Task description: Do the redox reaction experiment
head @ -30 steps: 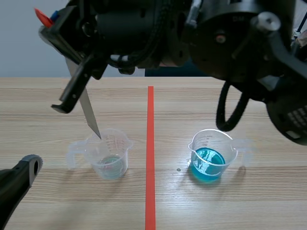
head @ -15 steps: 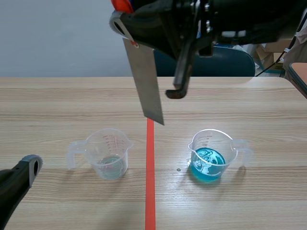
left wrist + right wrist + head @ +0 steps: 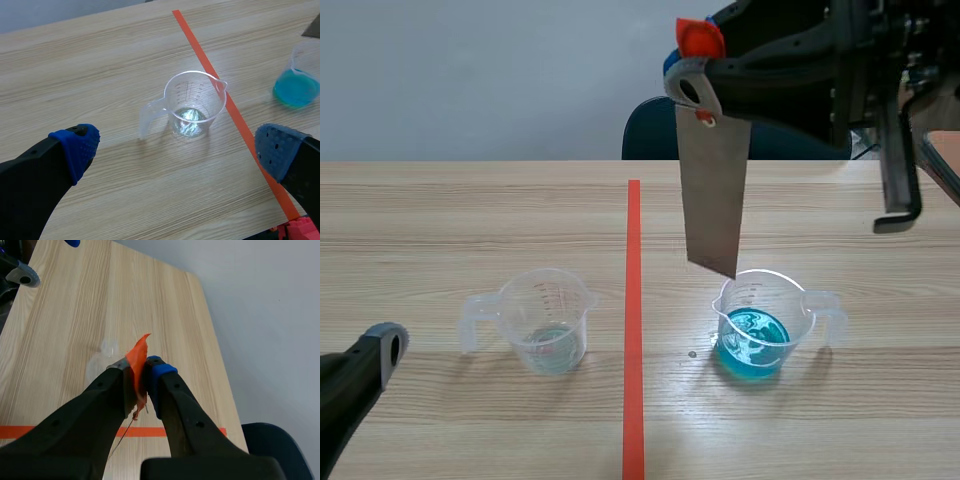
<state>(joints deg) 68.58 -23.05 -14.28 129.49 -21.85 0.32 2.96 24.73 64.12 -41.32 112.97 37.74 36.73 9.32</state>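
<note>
Fingers point(image 3: 167, 390) of the right gripper point(image 3: 141, 371) are squeezed shut on the orange tab point(image 3: 137, 360) at the top of a metal strip point(image 3: 712, 190); this gripper is held high over the right half of the table point(image 3: 440, 220); the strip hangs straight down from it, flat and grey; its low corner is at the rim of the blue cup point(image 3: 760, 320), and I cannot tell if it touches; the blue cup has blue water in it and its handle points away from the red line point(image 3: 634, 300); the left gripper point(image 3: 176, 147) is held well above the table at the near left side with its fingers wide apart and nothing in them; the clear cup point(image 3: 192, 102) stands a little ahead of it, not touching; it has a bit of clear water at the bottom; the two cups stand well apart with the red line between them; a dark chair point(image 3: 650, 130) is behind the table.
</note>
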